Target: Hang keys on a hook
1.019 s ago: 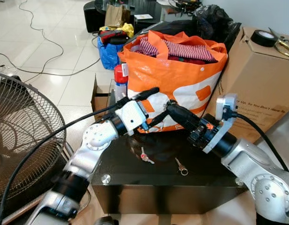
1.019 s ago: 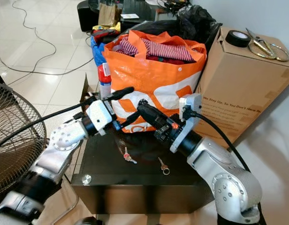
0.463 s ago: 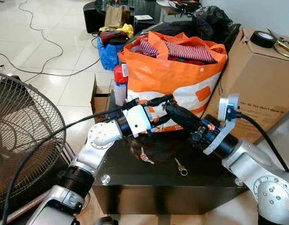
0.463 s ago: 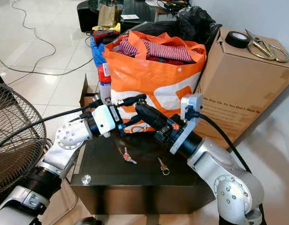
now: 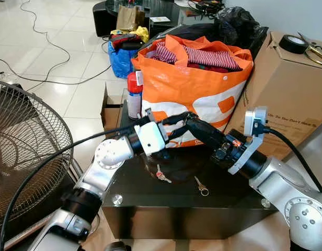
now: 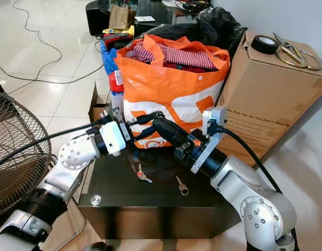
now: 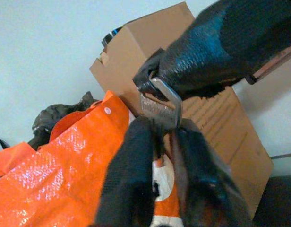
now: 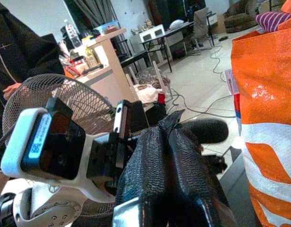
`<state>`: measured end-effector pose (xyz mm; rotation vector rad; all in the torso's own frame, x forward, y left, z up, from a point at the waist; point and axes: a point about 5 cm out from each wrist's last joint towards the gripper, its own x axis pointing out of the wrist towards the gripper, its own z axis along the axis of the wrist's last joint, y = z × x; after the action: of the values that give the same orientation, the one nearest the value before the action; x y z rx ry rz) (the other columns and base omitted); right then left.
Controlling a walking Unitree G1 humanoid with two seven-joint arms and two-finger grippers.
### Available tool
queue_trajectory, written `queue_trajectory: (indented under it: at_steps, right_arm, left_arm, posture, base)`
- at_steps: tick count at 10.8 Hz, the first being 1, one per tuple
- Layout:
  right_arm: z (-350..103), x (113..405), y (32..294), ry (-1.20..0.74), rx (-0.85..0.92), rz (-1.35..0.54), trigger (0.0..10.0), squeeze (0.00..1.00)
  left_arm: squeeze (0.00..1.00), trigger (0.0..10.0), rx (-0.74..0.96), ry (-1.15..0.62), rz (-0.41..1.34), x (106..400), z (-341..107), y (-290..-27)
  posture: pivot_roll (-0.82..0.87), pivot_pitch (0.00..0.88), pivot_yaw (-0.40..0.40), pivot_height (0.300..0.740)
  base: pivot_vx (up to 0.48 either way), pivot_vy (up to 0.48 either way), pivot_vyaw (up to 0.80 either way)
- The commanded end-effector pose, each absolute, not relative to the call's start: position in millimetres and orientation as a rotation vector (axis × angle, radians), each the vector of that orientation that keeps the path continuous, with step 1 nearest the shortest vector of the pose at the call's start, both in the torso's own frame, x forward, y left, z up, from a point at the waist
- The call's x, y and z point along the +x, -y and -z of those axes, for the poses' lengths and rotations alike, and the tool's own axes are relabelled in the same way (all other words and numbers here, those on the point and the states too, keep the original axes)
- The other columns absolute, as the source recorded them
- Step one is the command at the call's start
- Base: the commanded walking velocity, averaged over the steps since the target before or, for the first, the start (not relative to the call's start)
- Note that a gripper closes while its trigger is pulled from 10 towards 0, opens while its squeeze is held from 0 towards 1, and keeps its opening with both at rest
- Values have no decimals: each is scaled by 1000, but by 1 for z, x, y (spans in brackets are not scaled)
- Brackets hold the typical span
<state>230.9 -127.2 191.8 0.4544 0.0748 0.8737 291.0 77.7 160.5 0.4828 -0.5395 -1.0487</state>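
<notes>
Two keys lie on the black table [image 5: 176, 209]: one with a red head [image 5: 161, 175] and a plain silver one [image 5: 201, 186]. Above them, in front of the orange bag [image 5: 197, 83], the two grippers meet tip to tip. My right gripper [image 5: 188, 119] is shut on a small silver metal hook [image 7: 159, 104]. My left gripper [image 5: 176, 126] comes from the left, its fingers [image 7: 131, 175] closed in on the hook's lower end. In the right wrist view my right gripper [image 8: 166, 135] has its fingers pressed together, with the left wrist's white housing [image 8: 51, 146] just behind.
A cardboard box [image 5: 286, 89] with a tape roll [image 5: 294, 42] and scissors [image 5: 318, 49] stands at the right. A wire fan [image 5: 25, 151] is at the left, and a red-capped bottle [image 5: 134, 97] stands on the table. A person in dark clothes [image 8: 18, 47] stands nearby.
My left gripper has moved right to the right gripper's tip, and its fingers, wide apart a second ago, have closed in. The right arm has barely shifted. The keys lie unmoved.
</notes>
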Motion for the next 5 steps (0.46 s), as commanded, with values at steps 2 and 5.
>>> queue_trajectory:
  at_steps: [2,5]
  right_arm:
    - [-193,232,130,-69,451,-865,0,0]
    - [-192,232,131,-75,451,-865,0,0]
  left_arm:
    - [0,0,501,557,1067,288,-162,-76]
    - [0,0,503,554,1064,288,-161,-77]
  posture:
    - [-23,0,-95,740]
    - [-22,0,-97,740]
  base:
    - [0,0,0]
    - [0,0,0]
